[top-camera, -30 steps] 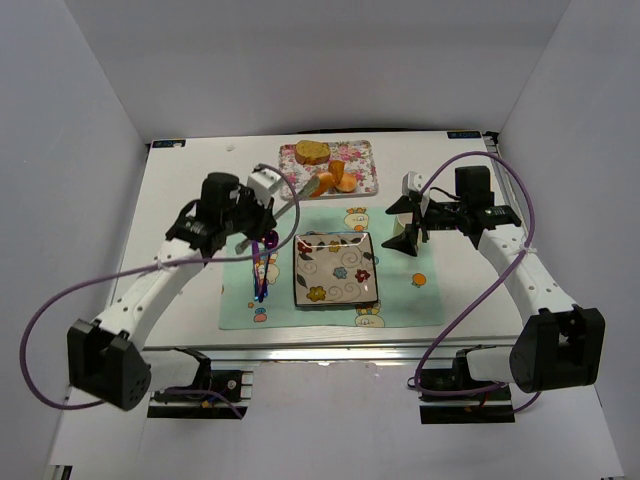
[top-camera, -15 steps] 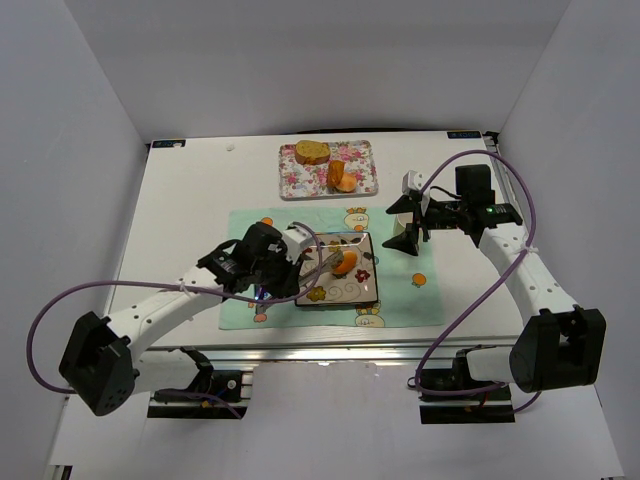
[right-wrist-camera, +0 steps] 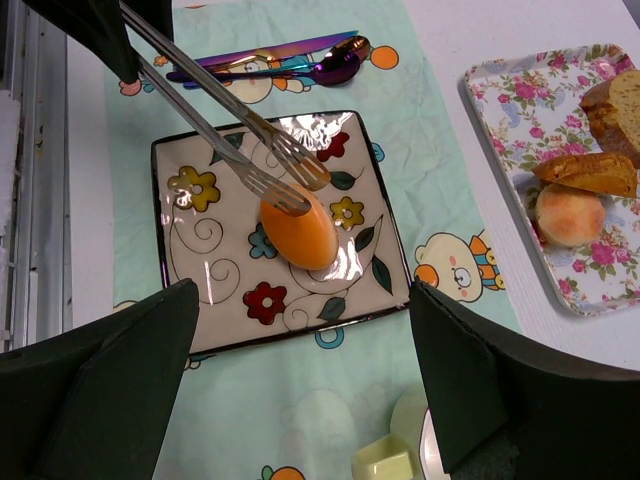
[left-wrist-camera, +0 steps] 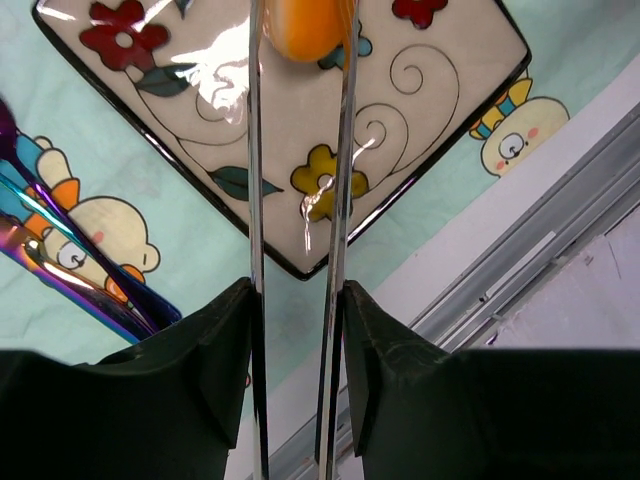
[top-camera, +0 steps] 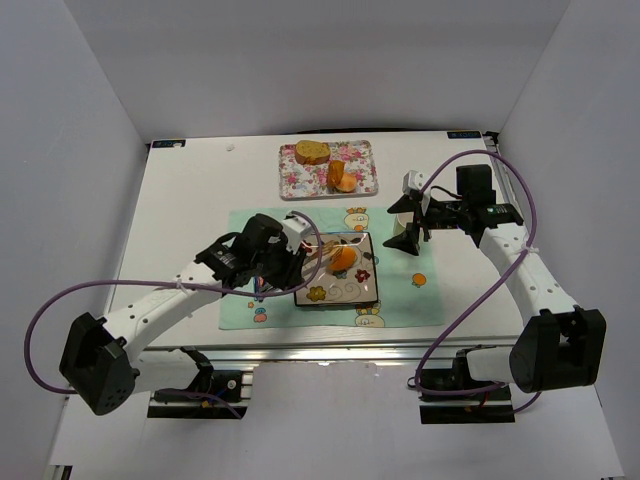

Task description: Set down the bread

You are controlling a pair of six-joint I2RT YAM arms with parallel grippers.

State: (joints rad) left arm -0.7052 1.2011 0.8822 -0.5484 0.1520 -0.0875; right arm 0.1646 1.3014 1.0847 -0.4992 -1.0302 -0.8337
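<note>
An orange bread roll (top-camera: 343,259) (right-wrist-camera: 298,230) (left-wrist-camera: 303,25) lies on the flowered square plate (top-camera: 335,292) (right-wrist-camera: 200,260) (left-wrist-camera: 440,90). My left gripper (top-camera: 286,262) (left-wrist-camera: 298,290) is opening around metal tongs (top-camera: 318,262) (left-wrist-camera: 255,200) (right-wrist-camera: 200,75). The tongs' tips rest at the roll's upper end, one on each side, slightly spread. My right gripper (top-camera: 403,225) (right-wrist-camera: 300,300) hovers right of the plate, open, with nothing between its fingers.
A flowered tray (top-camera: 290,185) (right-wrist-camera: 520,130) at the back holds other bread pieces. Iridescent cutlery (top-camera: 260,285) (right-wrist-camera: 290,62) (left-wrist-camera: 60,280) lies left of the plate on the teal placemat (top-camera: 400,300). A pale green cup (right-wrist-camera: 385,460) sits under the right wrist. The table's front edge runs just below the mat.
My left arm carried the roll in the tongs from the back tray down to the plate. The tongs' arms have since spread a little, and the roll rests on the plate. The right arm stayed still.
</note>
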